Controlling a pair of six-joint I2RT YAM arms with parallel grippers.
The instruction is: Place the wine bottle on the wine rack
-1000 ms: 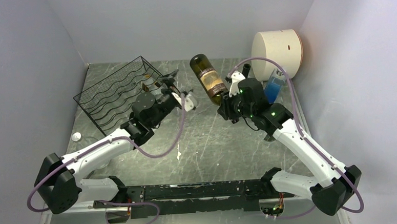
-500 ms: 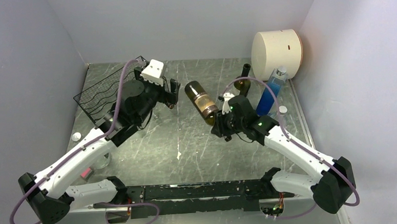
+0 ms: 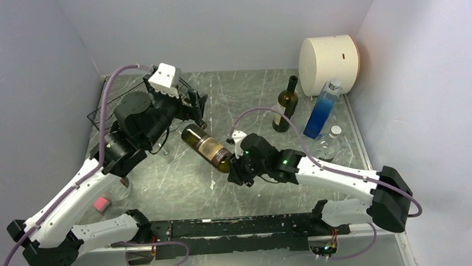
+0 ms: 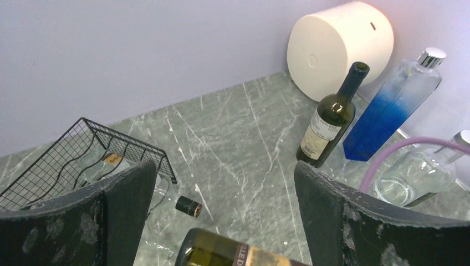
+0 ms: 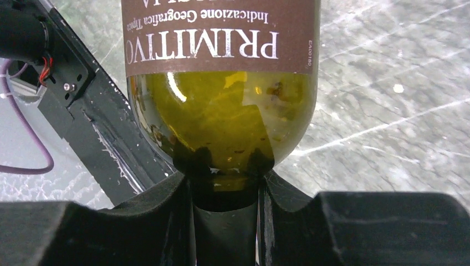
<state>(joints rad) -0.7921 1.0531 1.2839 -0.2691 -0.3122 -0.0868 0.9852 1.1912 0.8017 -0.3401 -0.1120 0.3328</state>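
well, in the top view the right gripper (image 3: 235, 167) is clamped on the neck of the bottle (image 3: 207, 148) in the middle of the frame. the bottle lies tilted and seems lifted off the table (image 3: 244, 102). its base points to the upper left, toward the rack (image 3: 97, 117), probably so that it can go in base first. the rack sits at the upper left and is mostly hidden behind the left arm. the left gripper (image 3: 194, 106) hangs just above the bottle's base, between bottle and rack. i think it waits there to guide or steady the load.

in the left wrist view the left gripper (image 4: 221, 183) is spread wide with nothing between its fingers (image 4: 119, 202). the bottle's base shows at the bottom centre, apart from both fingers. the rack (image 4: 72, 155) is at the lower left, its open side facing the bottle. a second bottle (image 4: 330, 119) stands upright at the right, beside a blue bottle (image 4: 391, 108) and a white drum (image 4: 338, 47), well apart from the rack.

in the right wrist view the neck sits tight between the two fingers (image 5: 166, 213), right under the shoulder. this hold leaves the whole body free for sliding into a tier. the task is not yet done, and the heavy body may sag from so short a grip.
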